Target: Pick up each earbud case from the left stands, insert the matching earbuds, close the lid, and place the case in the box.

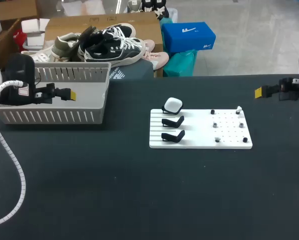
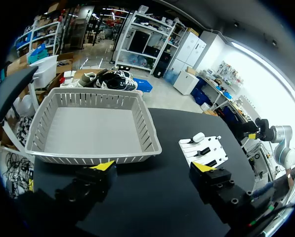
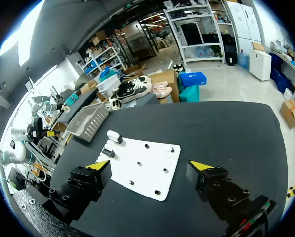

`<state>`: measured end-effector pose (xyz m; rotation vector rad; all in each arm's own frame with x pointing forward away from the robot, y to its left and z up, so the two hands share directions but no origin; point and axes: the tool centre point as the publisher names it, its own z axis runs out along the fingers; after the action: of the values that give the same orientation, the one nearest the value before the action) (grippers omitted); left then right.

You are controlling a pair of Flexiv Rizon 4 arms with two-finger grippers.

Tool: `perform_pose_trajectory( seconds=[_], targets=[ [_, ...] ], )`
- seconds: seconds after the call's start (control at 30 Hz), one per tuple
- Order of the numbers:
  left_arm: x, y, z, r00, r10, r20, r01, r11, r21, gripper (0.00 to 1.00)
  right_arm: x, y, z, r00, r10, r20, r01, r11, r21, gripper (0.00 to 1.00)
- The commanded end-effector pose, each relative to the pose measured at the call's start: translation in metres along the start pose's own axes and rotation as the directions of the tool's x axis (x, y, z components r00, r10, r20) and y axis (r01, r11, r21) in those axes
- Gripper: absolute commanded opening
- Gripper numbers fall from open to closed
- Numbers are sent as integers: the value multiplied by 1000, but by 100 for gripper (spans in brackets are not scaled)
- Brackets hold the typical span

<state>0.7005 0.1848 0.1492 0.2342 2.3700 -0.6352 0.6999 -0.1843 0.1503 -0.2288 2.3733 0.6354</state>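
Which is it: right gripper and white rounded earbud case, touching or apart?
Apart: head view shows wide black tabletop between the right gripper and the earbud case.

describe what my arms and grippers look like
Both grippers are black and blocky, with bright yellow wedge tips: the left gripper and the right gripper. Round screw holes dot the fingers. The left arm has a black wrist, and a white ribbed hose loops from it.

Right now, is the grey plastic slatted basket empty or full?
Empty. The left wrist view looks into the grey plastic slatted basket and shows only its bare floor.
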Motion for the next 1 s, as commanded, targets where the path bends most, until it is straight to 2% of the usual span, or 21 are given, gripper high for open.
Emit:
perform_pose_trajectory(
  seconds=[0.03, 0.17, 0.3, 0.47, 0.57, 0.77, 0.87, 0.93, 1.0],
  targets=[
    [-9, 10, 7, 997, 74, -36, -71, 995, 72, 100, 0, -2, 0, 1000, -2, -1, 2, 1000, -7, 100],
    [-17, 7, 17, 986, 157, -52, -149, 980, 129, 100, 0, -2, 0, 1000, -2, -1, 2, 1000, -7, 100],
    [-21, -7, 31, 969, 240, -65, -226, 957, 180, 100, 0, -2, 0, 1000, -2, -1, 2, 1000, -7, 100],
    [-28, -25, 49, 942, 332, -42, -312, 916, 252, 100, 0, -2, 0, 1000, -2, -1, 2, 1000, -7, 100],
    [-34, -36, 66, 912, 411, -11, -392, 878, 276, 100, 0, -2, 0, 1000, -2, -1, 2, 1000, -7, 100],
    [-51, -48, 88, 862, 503, 60, -491, 800, 345, 100, 0, -2, 0, 1000, -2, -1, 2, 1000, -7, 100],
    [-56, -54, 97, 830, 550, 93, -539, 748, 387, 100, 0, -2, 0, 1000, -2, -1, 2, 1000, -7, 100],
    [-58, -60, 103, 818, 565, 110, -547, 705, 451, 100, 0, -2, 0, 1000, -2, -1, 2, 1000, -7, 100],
    [-60, -67, 110, 791, 600, 122, -577, 664, 476, 100, 0, -2, 0, 1000, -2, -1, 2, 1000, -7, 100]
  ],
)
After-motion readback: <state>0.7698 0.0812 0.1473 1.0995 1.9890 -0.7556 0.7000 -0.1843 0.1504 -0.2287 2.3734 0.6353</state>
